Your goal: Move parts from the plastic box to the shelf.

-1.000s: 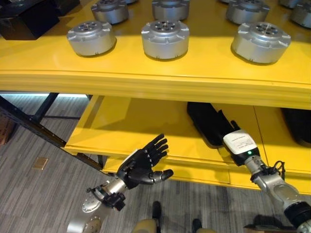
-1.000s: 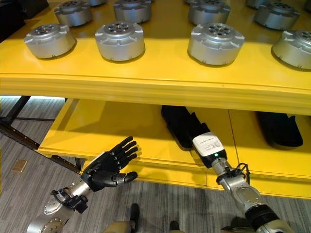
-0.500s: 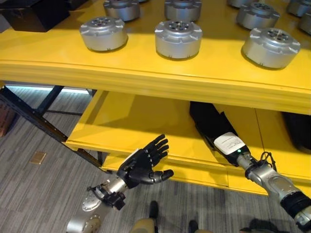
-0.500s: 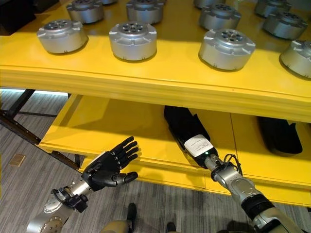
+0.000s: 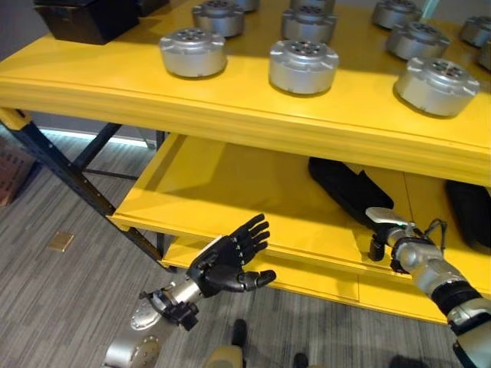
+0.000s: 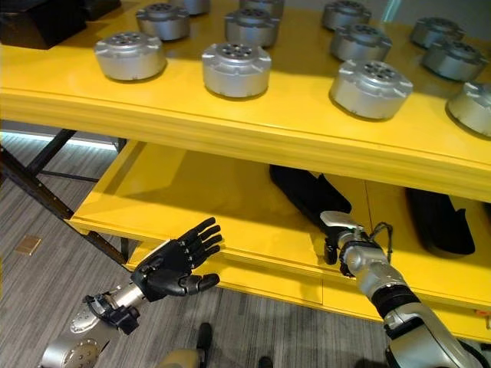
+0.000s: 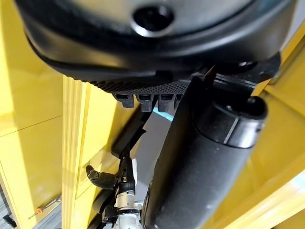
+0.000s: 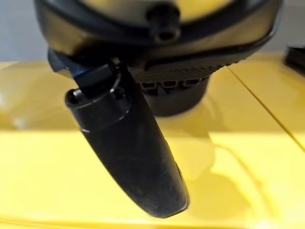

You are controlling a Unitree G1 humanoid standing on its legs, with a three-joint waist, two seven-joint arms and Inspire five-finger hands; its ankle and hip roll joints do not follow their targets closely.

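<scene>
Several round silver parts, such as one [image 5: 304,66] and another [image 6: 123,55], stand in rows on the yellow upper shelf [image 5: 230,115]. My left hand [image 5: 226,264] hangs open in front of and a little above the lower shelf [image 5: 222,199], fingers straight and holding nothing. My right hand [image 6: 336,234] sits at the lower shelf's front edge, turned on its side. Its thumb [image 8: 128,152] stands out straight over the bare yellow shelf with nothing against it. No part is in either hand.
A flat black thing [image 5: 341,184] lies on the lower shelf just past my right hand, and another [image 6: 441,222] lies further right. A black box [image 5: 84,15] stands at the upper shelf's left end. Dark frame struts [image 5: 69,172] slant down on the left over grey floor.
The camera has shifted, showing more of the upper shelf. My right hand has moved down and a little further in over the lower shelf and turned on its side. The left hand has kept its pose.
</scene>
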